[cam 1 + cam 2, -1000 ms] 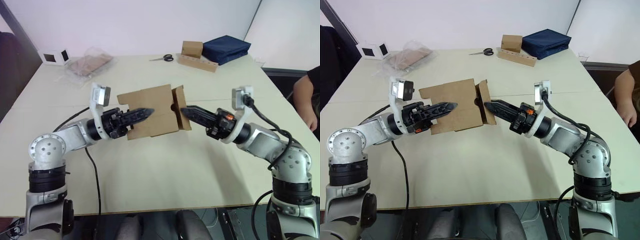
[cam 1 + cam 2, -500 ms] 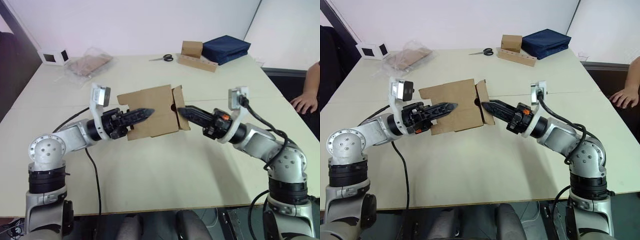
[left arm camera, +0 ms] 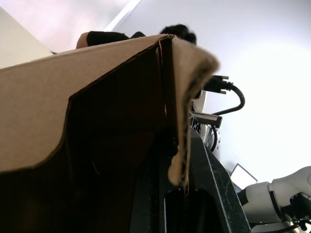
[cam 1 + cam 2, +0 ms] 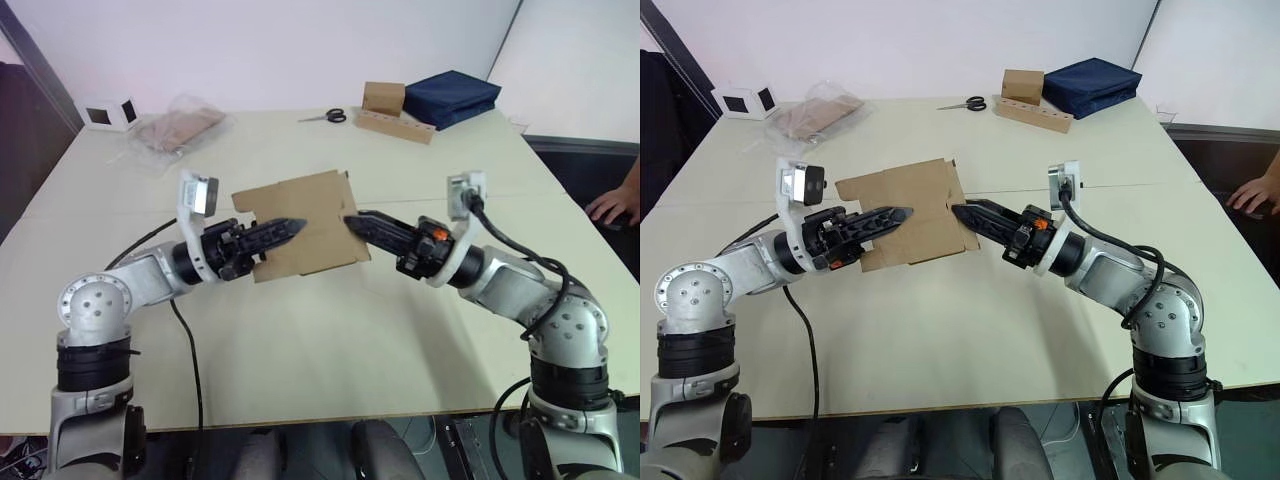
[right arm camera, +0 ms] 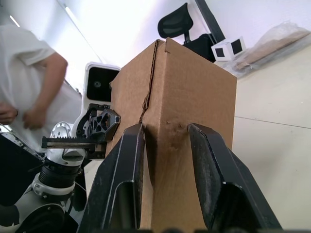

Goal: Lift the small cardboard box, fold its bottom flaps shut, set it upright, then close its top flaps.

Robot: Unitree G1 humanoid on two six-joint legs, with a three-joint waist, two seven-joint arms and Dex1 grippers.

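Observation:
The small cardboard box, plain brown, hangs on its side above the middle of the table. My left gripper comes in from the left, shut on the box's near wall; in the left wrist view the cardboard edge lies against its finger. My right gripper meets the box's right end, where the flaps lie folded flat. In the right wrist view its fingers stand apart against that end face, with nothing between them.
At the far side lie a closed brown box, scissors, a long cardboard strip and a navy bag. A clear bag of flat cardboard and a white box sit far left. A person's hand rests at the right edge.
My right gripper has moved left against the box's right end. The flap that stuck out there has folded flat. The left gripper and box have barely moved.

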